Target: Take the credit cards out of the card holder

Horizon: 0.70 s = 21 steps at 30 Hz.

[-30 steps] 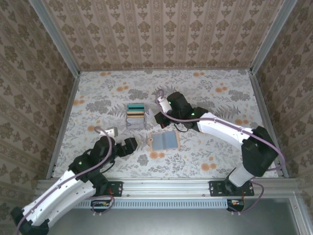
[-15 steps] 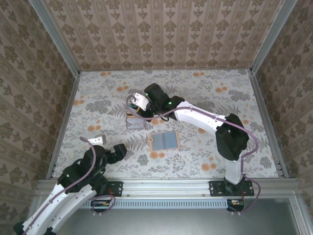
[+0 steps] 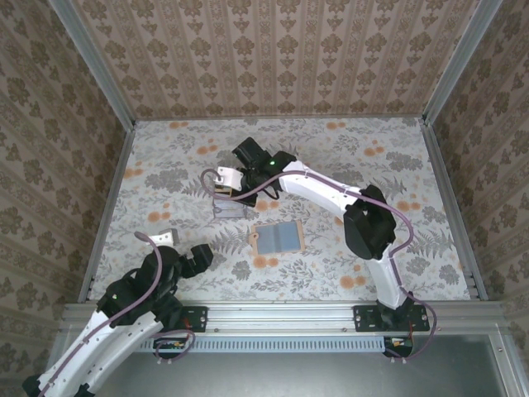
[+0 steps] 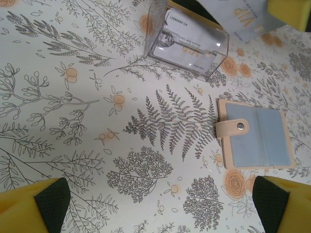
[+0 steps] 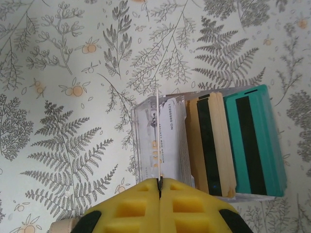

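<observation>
The card holder lies open on the table, grey-blue inner face up, snap tab to the left. My right gripper is shut on a thin pale grey-lilac credit card, held edge-on over the grey end of a clear box. In that box stand pale grey cards, yellow cards and teal cards. My left gripper is open over bare tablecloth, left of and nearer than the holder.
Patterned walls close off the floral tabletop at the back and both sides. The right arm stretches across the middle, just behind the holder. An aluminium rail runs along the near edge.
The right arm has swung left with the card, from beside the box to above it. The left arm has drawn back toward the near left corner.
</observation>
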Each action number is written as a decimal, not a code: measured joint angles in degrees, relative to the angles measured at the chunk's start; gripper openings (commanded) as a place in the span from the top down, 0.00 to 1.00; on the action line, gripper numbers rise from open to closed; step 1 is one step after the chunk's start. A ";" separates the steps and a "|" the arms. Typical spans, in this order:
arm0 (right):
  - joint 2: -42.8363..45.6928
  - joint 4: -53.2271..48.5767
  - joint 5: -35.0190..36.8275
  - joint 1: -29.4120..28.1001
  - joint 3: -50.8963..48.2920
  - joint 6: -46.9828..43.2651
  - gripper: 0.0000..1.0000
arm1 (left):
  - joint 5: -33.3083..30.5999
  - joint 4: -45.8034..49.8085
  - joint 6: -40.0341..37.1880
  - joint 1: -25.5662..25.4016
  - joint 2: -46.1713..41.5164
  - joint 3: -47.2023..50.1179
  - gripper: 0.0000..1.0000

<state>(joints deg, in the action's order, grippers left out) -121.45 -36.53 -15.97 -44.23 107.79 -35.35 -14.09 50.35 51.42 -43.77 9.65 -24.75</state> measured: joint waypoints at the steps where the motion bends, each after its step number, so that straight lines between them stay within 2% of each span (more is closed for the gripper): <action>1: -0.87 -0.81 0.00 0.07 0.87 -0.35 1.00 | -0.13 0.11 0.00 0.00 0.00 0.00 0.00; 21: -9.84 -7.39 -0.48 0.57 9.84 -0.90 1.00 | -0.35 0.48 0.02 0.00 -0.04 0.00 0.00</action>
<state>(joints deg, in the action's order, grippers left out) -131.28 -43.92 -16.45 -43.66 117.62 -36.25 -14.44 50.83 51.44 -43.77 9.61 -24.75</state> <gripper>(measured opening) 0.059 0.999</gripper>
